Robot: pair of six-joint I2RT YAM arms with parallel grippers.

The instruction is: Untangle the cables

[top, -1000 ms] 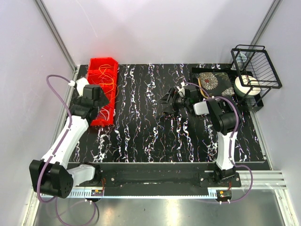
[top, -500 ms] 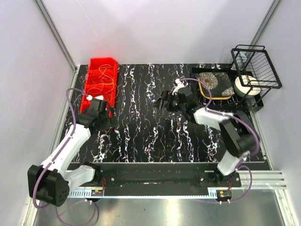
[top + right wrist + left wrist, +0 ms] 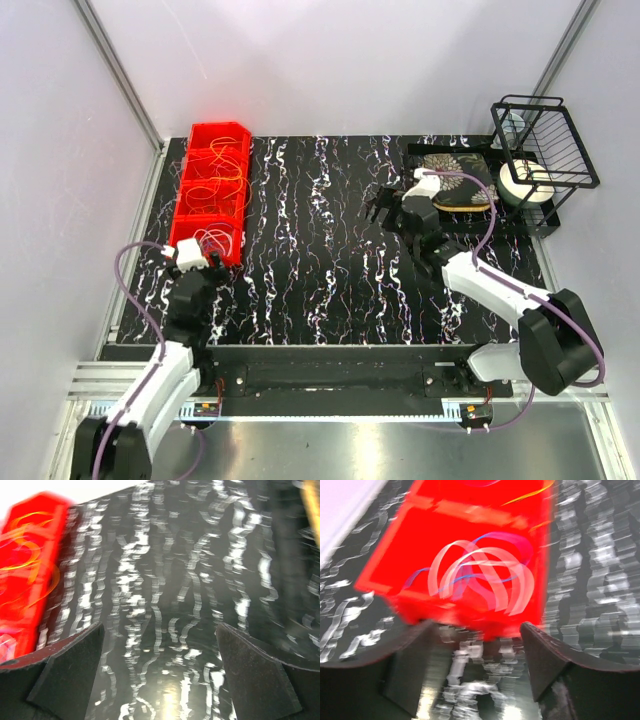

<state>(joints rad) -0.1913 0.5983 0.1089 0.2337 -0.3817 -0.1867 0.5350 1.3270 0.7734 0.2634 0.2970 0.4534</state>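
The cables (image 3: 222, 170) lie as thin orange and yellow loops in a red divided bin (image 3: 186, 205) at the table's left. Pale and blue loops (image 3: 214, 239) fill its nearest compartment. In the blurred left wrist view these pale loops (image 3: 482, 577) sit in the bin (image 3: 415, 545), just beyond my left gripper (image 3: 477, 652). That gripper is open and empty, low over the mat, and sits before the bin's near end in the top view (image 3: 197, 264). My right gripper (image 3: 382, 208) is open and empty over the mat at centre right. It also shows in the right wrist view (image 3: 160, 650), with the bin (image 3: 27, 580) far to its left.
A flower-patterned plate (image 3: 458, 176) lies on a black tray right behind the right wrist. A black wire basket (image 3: 545, 140) and a white roll (image 3: 524, 181) stand at the back right. The mat is black with white marbling.
My left arm has pulled back from beside the bin toward the near edge, its gripper empty. My right gripper has swung from mid-table to the right, toward the plate.
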